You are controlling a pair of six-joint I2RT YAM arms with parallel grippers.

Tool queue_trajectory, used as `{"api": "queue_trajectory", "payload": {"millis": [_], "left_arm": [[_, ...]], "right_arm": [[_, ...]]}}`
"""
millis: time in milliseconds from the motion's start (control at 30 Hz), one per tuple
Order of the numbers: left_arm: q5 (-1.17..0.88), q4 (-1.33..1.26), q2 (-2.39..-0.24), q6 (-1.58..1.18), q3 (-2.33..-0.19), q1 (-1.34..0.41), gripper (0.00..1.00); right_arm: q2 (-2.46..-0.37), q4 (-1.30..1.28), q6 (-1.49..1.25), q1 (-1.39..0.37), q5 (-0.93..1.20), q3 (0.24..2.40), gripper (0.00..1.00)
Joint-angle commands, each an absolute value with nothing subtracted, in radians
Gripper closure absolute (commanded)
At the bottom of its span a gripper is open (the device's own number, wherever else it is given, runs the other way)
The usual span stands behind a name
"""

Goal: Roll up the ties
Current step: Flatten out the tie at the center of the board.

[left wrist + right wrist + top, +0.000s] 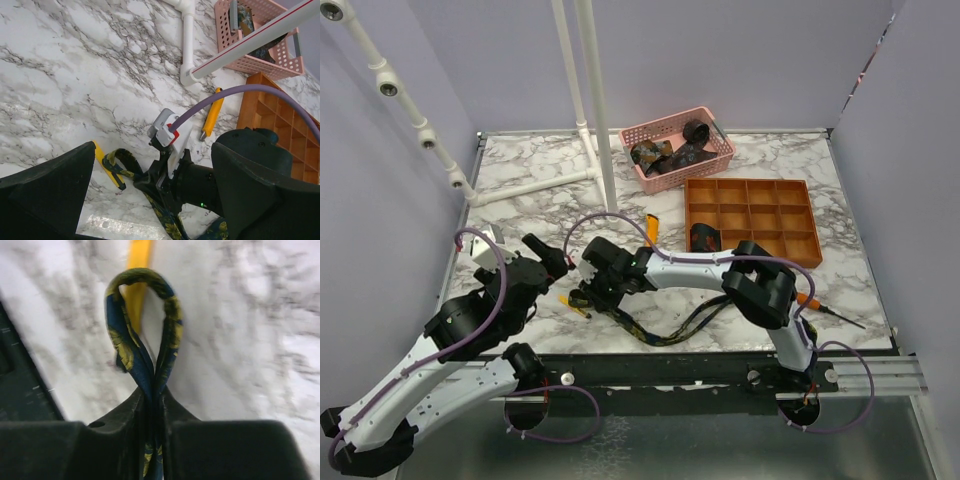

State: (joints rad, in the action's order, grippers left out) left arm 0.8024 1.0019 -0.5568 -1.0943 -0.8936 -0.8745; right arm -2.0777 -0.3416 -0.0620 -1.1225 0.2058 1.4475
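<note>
With the right gripper (154,396) clenched on the looped end of the navy yellow-flowered fabric tie (121,342) lying near the front of the marbled white surface (520,170), wind tightly, the released left gripper (550,258) staying clear of the tie

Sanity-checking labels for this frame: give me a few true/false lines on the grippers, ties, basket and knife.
1. The right gripper is shut on a tie. True.
2. The left gripper grips that tie too. False: its jaws stand wide open and hold nothing.
3. The basket is empty. False: it holds ties.
4. The knife lies on the table, left of the tray. True.
5. The held tie sticks out past the right fingertips as a loop. True.
</note>
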Motion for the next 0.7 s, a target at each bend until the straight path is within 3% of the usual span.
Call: {"api": "queue_trajectory", "payload": {"millis": [0, 200, 433, 500, 567, 667], "left_arm": [[0.834, 1.061, -0.545, -1.091, -0.914, -0.879, 0.01], [0.829, 1.056, -0.546, -1.092, -0.909, -0.879, 0.01], [0.838, 1.100, -0.535, -1.107, -0.953, -0.879, 0.01], [0.845, 1.113, -0.530, -1.113, -0.967, -0.879, 0.01], [0.848, 1.121, -0.523, -1.117, -0.966, -0.879, 0.01], [0.847, 1.120, -0.512, -1.130, -0.941, -0.879, 0.01]], "right_arm": [[-2.116, -0.333, -0.070, -1.126, 0.491, 1.451, 0.87], [-2.213, -0.253, -0.190, -1.126, 0.845, 1.526, 0.92], [-2.311, 0.140, -0.530, -1.084, 1.172, 1.601, 0.98], [-2.314, 0.114, -0.532, -1.058, 1.172, 1.594, 1.00], [-2.314, -0.101, -0.388, -1.026, 1.084, 1.626, 0.98], [-2.312, -0.269, -0.256, -0.986, 0.934, 1.642, 0.92]]}}
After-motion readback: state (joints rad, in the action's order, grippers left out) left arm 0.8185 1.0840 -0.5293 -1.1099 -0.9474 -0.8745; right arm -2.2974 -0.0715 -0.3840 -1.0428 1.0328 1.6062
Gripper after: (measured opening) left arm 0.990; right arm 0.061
